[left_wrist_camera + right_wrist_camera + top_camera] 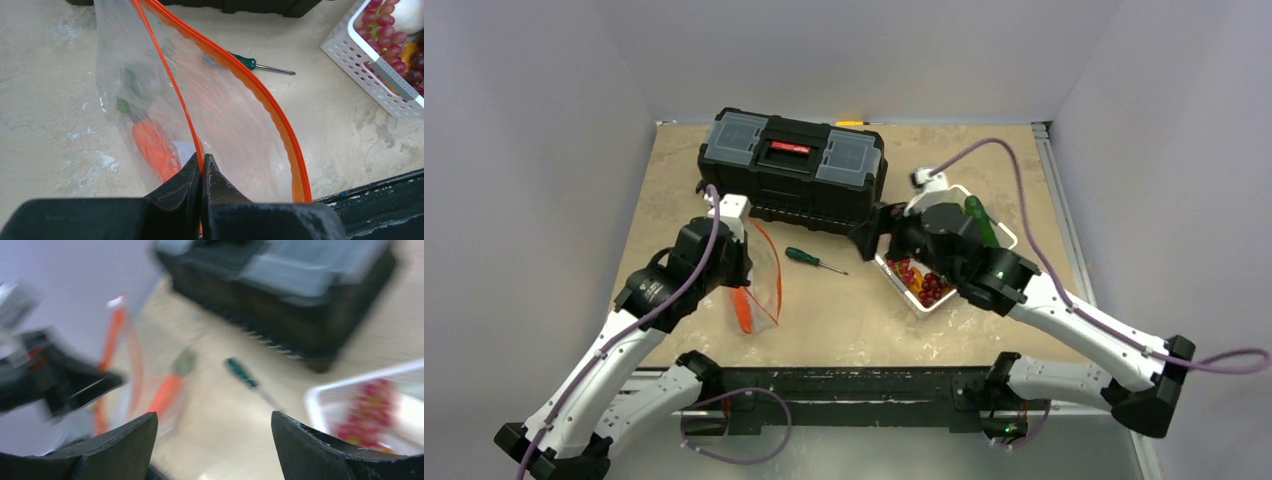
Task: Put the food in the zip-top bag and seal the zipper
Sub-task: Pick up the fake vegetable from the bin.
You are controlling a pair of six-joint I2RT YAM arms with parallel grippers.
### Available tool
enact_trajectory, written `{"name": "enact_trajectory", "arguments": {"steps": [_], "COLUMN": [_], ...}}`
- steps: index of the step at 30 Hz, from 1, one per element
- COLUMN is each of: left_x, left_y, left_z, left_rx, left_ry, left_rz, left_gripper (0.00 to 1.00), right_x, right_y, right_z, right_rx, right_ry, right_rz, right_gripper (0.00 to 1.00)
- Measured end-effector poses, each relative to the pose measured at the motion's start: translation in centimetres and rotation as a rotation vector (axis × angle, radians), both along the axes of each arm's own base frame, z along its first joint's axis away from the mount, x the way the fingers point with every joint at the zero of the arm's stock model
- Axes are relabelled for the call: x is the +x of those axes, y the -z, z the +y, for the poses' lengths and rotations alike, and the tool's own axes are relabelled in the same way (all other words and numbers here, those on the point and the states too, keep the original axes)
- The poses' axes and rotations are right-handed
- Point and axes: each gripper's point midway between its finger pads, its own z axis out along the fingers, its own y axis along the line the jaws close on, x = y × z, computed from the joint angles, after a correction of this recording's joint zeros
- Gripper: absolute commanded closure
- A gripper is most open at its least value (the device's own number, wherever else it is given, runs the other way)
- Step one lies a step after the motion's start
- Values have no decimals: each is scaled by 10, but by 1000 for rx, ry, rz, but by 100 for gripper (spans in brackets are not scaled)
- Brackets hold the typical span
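My left gripper (202, 161) is shut on the orange-red zipper (172, 80) of the clear zip-top bag (225, 115) and holds its mouth open above the table. An orange carrot (152, 145) lies inside the bag; it also shows in the top view (742, 309). My right gripper (215, 422) is open and empty, over the table between the bag and the white basket (1002, 233); in the top view it (868, 240) is left of the basket. The basket holds a grape bunch (927, 285), a dark green cucumber (980, 219) and other pieces. The right wrist view is blurred.
A black toolbox (792, 166) stands at the back of the table. A green-handled screwdriver (814, 260) lies between the bag and the basket. Grey walls close in on both sides. The arm mount (844, 395) runs along the near edge.
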Motion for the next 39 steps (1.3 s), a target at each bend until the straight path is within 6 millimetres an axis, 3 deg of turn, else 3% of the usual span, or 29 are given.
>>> {"name": "enact_trajectory", "arguments": {"steps": [3, 7, 12, 14, 18, 25, 35, 39], "left_x": [1, 6, 5, 3, -2, -2, -3, -3], "left_y": [-3, -6, 8, 11, 9, 7, 8, 8], "left_z": [-8, -18, -19, -17, -15, -17, -20, -20], "left_rx": [-5, -17, 1, 3, -8, -18, -27, -27], "left_ry": [49, 96, 125, 128, 134, 141, 157, 158], "left_rz": [8, -7, 0, -3, -30, -37, -26, -26], "left_gripper": [100, 100, 100, 100, 100, 100, 100, 100], "right_x": [48, 84, 122, 135, 155, 160, 179, 186], "right_y": [28, 74, 104, 112, 129, 144, 148, 161], "right_z": [-74, -167, -251, -272, -287, -303, -293, -295], "right_rx": [-48, -165, -306, -382, -559, -794, -798, -811], "right_ry": [296, 629, 901, 961, 983, 944, 857, 858], "right_rz": [16, 66, 154, 182, 215, 210, 128, 143], "right_gripper": [17, 19, 23, 24, 27, 26, 25, 27]}}
